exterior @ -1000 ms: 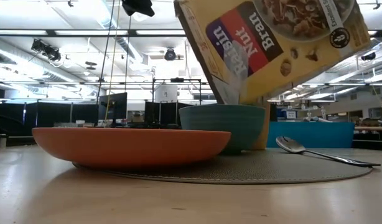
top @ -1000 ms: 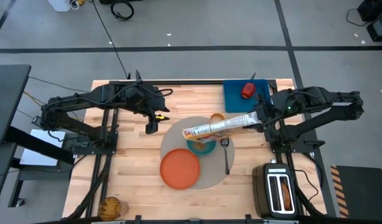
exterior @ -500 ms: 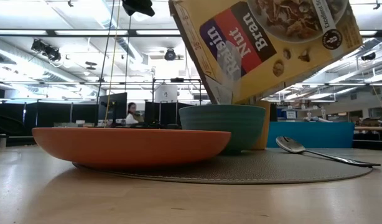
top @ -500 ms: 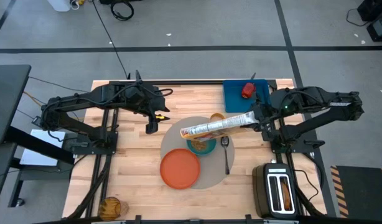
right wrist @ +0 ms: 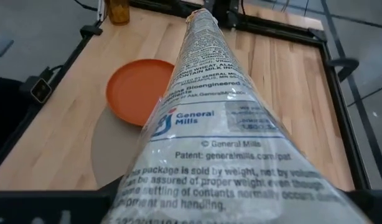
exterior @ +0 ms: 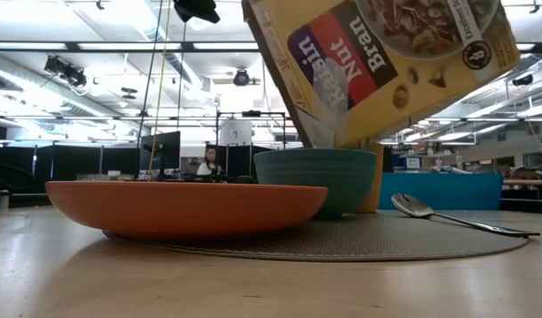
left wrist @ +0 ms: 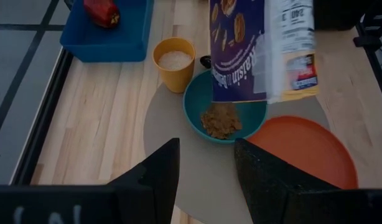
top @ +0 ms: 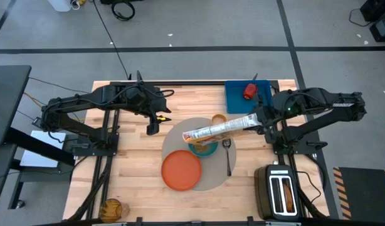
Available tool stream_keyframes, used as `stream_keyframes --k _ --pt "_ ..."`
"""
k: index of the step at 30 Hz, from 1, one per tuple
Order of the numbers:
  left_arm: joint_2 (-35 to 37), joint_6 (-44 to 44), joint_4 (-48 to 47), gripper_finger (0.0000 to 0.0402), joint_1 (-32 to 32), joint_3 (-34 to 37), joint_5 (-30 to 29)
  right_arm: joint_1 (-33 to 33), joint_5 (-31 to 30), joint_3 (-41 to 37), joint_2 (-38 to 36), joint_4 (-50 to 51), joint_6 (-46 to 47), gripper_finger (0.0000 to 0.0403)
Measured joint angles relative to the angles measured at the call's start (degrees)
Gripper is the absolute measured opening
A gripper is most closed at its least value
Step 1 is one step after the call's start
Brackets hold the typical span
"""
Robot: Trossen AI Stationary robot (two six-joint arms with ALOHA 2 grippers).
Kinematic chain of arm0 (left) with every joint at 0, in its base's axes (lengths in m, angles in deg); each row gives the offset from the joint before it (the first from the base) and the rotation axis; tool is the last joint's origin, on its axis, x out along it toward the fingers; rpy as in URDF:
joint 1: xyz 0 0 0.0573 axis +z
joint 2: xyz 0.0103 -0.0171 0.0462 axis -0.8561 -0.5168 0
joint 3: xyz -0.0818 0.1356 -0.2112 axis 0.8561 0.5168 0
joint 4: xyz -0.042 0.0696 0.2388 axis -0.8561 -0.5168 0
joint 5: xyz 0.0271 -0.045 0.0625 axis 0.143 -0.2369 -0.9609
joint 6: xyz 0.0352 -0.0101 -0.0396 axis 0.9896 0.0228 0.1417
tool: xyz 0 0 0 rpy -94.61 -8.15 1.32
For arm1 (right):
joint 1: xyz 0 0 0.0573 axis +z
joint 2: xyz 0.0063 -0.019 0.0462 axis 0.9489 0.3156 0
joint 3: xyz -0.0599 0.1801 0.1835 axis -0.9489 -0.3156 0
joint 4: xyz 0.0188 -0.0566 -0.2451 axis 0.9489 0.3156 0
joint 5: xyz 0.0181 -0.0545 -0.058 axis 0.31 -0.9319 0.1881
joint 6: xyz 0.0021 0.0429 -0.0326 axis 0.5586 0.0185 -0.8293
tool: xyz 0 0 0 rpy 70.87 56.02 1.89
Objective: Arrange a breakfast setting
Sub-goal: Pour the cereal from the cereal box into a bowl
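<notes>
A grey round mat (top: 175, 137) bears an orange plate (top: 181, 169), a teal bowl (top: 204, 149) and a metal spoon (top: 228, 156). The bowl holds brown cereal (left wrist: 222, 119). An orange cup (left wrist: 175, 62) stands at the mat's far edge. My right gripper (top: 259, 122) is shut on a cereal box (top: 217, 129) that slants above the bowl, with its left end (exterior: 319, 132) lowest. My left gripper (left wrist: 206, 167) is open and empty, above the table left of the mat. A red pepper (top: 249, 91) lies on the blue board (top: 237, 100). My right gripper holds the cereal box by its end toward the table's right (right wrist: 231, 186), the box between its two fingers. The box hides the fingers in the wrist view. The fingers come from the table's right, along the box. The box is lifted clear and tilted toward the bowl.
A black toaster (top: 280, 194) stands at the near right corner. A round brownish thing (top: 113, 209) sits at the near left corner. Bare wood lies left of the mat and along the near edge. A person shows far off in the room (exterior: 209, 161).
The cereal box has rocked slightly back and forth above the bowl in my right gripper's hold, staying tilted. The things on the mat have kept still.
</notes>
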Motion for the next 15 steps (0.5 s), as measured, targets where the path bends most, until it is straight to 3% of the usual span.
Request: stream_keyframes --k 15 --pt "0.0 0.4 0.0 0.0160 0.0 0.0 0.0 0.4 -0.8 1.6 -0.2 1.6 -0.3 0.0172"
